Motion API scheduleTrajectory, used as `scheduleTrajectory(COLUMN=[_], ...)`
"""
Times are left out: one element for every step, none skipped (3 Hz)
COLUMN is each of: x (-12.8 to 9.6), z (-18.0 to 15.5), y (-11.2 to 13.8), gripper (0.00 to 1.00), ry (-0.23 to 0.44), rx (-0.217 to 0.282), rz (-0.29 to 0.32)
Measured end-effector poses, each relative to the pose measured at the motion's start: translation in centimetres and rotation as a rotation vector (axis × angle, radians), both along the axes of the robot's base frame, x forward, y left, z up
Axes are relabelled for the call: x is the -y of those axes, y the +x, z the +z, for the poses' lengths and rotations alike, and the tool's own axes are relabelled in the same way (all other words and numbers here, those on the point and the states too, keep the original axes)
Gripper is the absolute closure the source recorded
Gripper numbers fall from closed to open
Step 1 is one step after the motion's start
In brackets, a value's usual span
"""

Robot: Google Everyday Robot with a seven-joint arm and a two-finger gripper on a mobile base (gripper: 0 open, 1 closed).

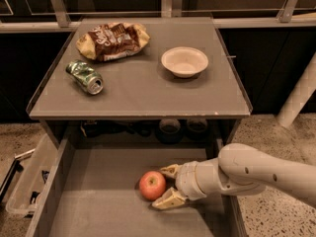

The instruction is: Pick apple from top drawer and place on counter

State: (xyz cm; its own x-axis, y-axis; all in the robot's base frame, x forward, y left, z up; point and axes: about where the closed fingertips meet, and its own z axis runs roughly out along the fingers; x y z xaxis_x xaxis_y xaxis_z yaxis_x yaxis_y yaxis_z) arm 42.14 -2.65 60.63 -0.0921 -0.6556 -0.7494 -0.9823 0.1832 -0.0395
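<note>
Single camera view, looking down on the table [143, 90] and the opened drawer [98, 196] beneath its front edge.

The apple [149, 184] lies on the drawer's flat bottom, right of centre and toward the front, clear of both side walls. The gripper [160, 187] reaches in from the right at drawer-floor level, carried by the pale arm [266, 174], which crosses over the drawer's right wall. The jaws are spread, one finger at the far side of the apple and one at the near side, so the fruit sits partly between them. Whether either finger touches the skin cannot be told; nothing is gripped, and the apple rests on the drawer bottom.

The low sideways entry probably suits the shallow drawer, since the table overhangs its rear part and leaves little room from above. The step in hand appears to be the closing of the jaws on the apple. A round fruit may roll away if one finger meets it first.

On the table stand a chip bag [112, 40] at rear left, a crushed can [85, 76] in front of it, and a bowl [184, 61] at rear right. The table's front strip is bare, a likely place for setting the apple down. A clear bin [24, 186] sits left of the drawer.
</note>
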Motion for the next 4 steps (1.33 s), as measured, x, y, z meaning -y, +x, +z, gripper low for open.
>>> scheduleTrajectory(x=[0.0, 0.0, 0.0, 0.5], z=[0.0, 0.0, 0.0, 1.1], y=[0.0, 0.0, 0.0, -0.6], gripper=[0.60, 0.83, 1.00, 1.00], ry=[0.000, 0.000, 0.000, 0.002], rx=[0.000, 0.000, 0.000, 0.009], rz=[0.000, 0.000, 0.000, -0.002])
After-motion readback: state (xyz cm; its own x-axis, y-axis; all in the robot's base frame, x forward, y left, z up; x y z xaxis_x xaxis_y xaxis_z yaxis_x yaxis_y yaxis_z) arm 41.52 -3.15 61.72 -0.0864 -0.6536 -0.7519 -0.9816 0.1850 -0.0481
